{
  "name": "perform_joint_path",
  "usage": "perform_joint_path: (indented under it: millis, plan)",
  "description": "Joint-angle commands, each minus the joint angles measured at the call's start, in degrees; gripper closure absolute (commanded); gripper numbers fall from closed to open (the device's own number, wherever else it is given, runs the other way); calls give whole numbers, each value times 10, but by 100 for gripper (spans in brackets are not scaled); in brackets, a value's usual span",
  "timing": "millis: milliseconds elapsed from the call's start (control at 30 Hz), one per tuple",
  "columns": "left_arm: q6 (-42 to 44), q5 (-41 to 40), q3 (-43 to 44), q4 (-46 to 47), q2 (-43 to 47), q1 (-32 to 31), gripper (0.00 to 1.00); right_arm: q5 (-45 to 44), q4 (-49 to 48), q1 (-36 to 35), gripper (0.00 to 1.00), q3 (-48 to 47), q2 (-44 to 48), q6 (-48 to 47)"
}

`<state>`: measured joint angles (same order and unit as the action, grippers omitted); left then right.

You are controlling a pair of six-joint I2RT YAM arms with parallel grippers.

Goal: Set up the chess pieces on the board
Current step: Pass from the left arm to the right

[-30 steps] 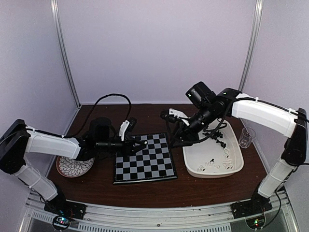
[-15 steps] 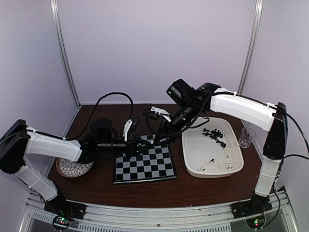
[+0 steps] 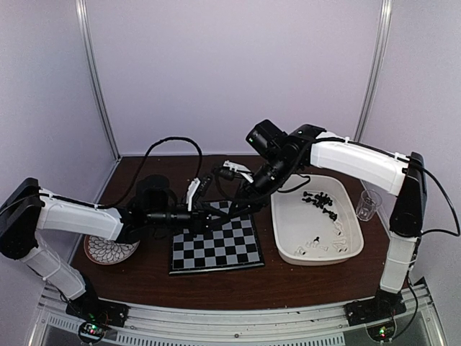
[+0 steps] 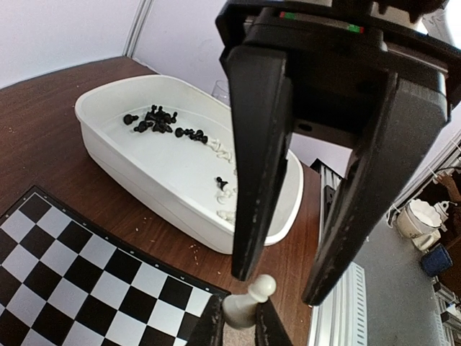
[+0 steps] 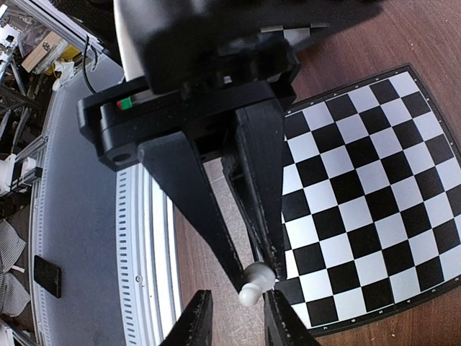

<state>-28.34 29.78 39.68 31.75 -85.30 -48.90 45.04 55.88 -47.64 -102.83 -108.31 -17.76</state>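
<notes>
By one board (image 3: 216, 249), left pincer (image 4: 239, 316) grips one white pawn (image 4: 250, 295).

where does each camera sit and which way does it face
top: high behind the arm bases, facing down at the board; both arms show.
left wrist: on the left arm, facing the tray past the left pincer, shut on a white pawn; the right pincer hangs open over it.
right wrist: on the right arm, facing down at the board; own fingertips show below.
shared: both wrist views show the pawn.

Base of white piece (image 4: 250, 297) apparently hidden
</notes>
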Motion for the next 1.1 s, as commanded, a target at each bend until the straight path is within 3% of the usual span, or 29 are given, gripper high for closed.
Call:
perform_joint_path:
  millis: [0, 333, 633, 700, 833, 1067]
  plan:
    - [15, 15, 22, 6, -1, -8, 96, 9, -1, 1, 73, -12, -8, 4]
    - [25, 19, 33, -11, -7, -14, 97, 7, -4, 1, 83, -3, -3, 7]
    - [39, 3, 28, -21, -3, -19, 94, -6, 2, 1, 100, -5, 1, -2]
    - [43, -2, 25, -24, 0, -18, 89, -10, 3, 1, 100, -2, 3, -7]
    - [52, -22, 16, -45, 15, -19, 53, -41, 6, 1, 100, 4, 11, -18]
    - [178, -92, 3, -242, 145, -11, 44, -156, -15, 0, 100, 86, 40, -71]
